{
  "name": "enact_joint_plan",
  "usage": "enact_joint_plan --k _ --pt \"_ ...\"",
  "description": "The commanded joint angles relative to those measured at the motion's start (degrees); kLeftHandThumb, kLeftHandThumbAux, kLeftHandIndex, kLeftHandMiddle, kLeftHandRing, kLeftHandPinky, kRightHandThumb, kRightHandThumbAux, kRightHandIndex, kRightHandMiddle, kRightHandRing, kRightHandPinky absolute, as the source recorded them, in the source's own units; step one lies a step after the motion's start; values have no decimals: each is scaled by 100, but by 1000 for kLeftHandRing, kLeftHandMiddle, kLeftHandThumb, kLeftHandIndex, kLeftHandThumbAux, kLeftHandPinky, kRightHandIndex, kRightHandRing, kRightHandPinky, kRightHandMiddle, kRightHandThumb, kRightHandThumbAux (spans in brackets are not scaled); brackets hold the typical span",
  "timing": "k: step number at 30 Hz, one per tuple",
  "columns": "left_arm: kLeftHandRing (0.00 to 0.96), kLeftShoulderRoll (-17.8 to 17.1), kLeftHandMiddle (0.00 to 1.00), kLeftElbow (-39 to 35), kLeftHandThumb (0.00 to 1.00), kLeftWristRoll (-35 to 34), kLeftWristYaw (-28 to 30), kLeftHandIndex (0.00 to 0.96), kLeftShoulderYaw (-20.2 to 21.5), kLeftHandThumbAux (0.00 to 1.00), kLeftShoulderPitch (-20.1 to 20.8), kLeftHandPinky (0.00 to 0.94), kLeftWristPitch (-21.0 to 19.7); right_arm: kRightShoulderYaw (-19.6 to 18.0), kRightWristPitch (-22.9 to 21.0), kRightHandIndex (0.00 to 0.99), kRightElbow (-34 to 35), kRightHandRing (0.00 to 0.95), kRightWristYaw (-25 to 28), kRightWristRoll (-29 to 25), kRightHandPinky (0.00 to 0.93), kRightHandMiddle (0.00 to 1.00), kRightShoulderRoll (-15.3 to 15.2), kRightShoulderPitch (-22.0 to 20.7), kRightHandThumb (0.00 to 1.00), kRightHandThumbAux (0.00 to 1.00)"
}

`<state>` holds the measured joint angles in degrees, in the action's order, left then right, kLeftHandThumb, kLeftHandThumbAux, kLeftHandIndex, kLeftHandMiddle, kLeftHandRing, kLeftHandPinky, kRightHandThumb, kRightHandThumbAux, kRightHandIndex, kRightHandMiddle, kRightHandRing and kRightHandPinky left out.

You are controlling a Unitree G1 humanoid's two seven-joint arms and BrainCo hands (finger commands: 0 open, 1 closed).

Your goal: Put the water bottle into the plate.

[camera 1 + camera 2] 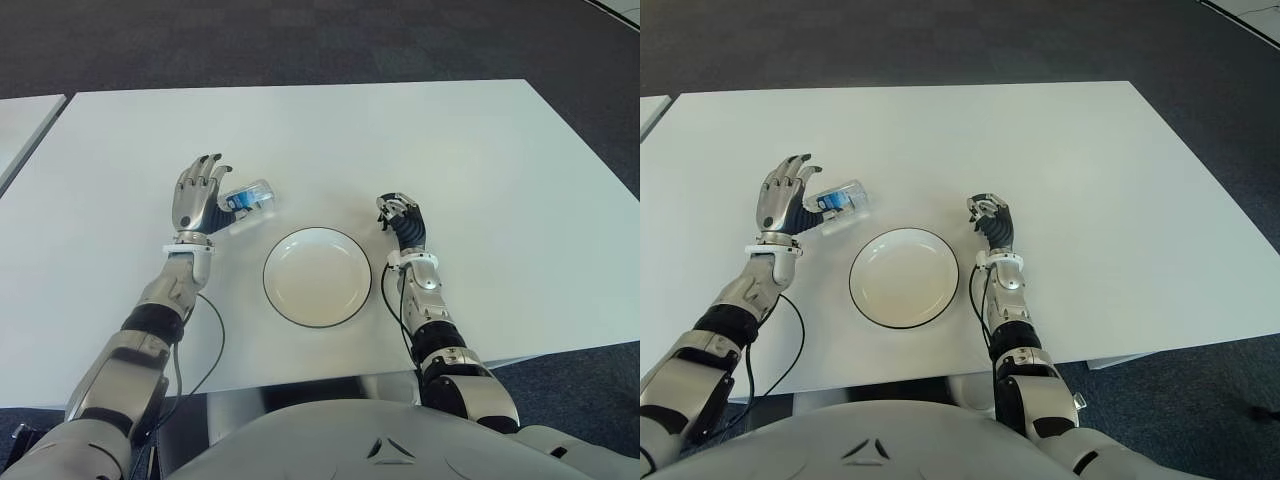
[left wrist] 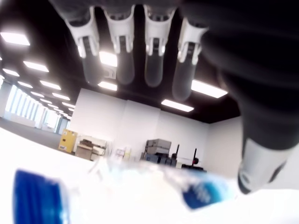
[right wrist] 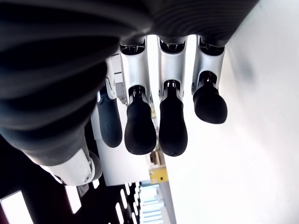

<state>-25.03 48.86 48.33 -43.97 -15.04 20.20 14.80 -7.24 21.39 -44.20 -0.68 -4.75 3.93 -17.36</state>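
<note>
One bottle (image 1: 250, 200) lies beside the spread-fingered left hand (image 1: 198, 198); one plate (image 1: 317, 276) sits between it and the curled, empty right hand (image 1: 402, 221).

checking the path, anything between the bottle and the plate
Nothing: only bare white table lies between the bottle and the plate, clear in both eye views. The left hand is beside the bottle.

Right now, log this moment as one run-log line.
left hand: open, beside water bottle, no grasp | water bottle: lying on table | plate: empty | right hand: curled, idle, right of plate
</note>
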Motion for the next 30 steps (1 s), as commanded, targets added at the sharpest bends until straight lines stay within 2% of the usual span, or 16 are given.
enact_joint_plan --k 1,7,13,16,22,30 --pt "85 -83 114 896 508 93 -114 54 -385 569 442 30 275 -18 -510 438 -338 751 -17 -31 752 769 27 376 702 729" --pt "76 -66 100 1549 560 50 77 31 -737 479 714 22 353 -19 -510 438 -341 751 -21 -24 752 770 24 376 702 729" --pt "62 138 83 2340 590 -24 449 14 -1038 429 918 19 233 -26 -541 438 -324 748 -43 -33 750 766 43 383 702 728" --pt "62 280 82 2666 584 -79 719 11 -1119 427 821 23 120 -27 -542 439 -314 747 -59 -28 749 765 47 395 702 728" --pt "61 326 76 2819 569 -209 997 13 -1242 450 697 11 62 -35 -560 438 -301 746 -104 -20 750 764 46 405 702 728" --pt "44 400 57 2892 623 -454 1421 17 -1237 463 493 2 -72 -46 -609 438 -278 748 -132 -28 752 765 33 419 702 729"
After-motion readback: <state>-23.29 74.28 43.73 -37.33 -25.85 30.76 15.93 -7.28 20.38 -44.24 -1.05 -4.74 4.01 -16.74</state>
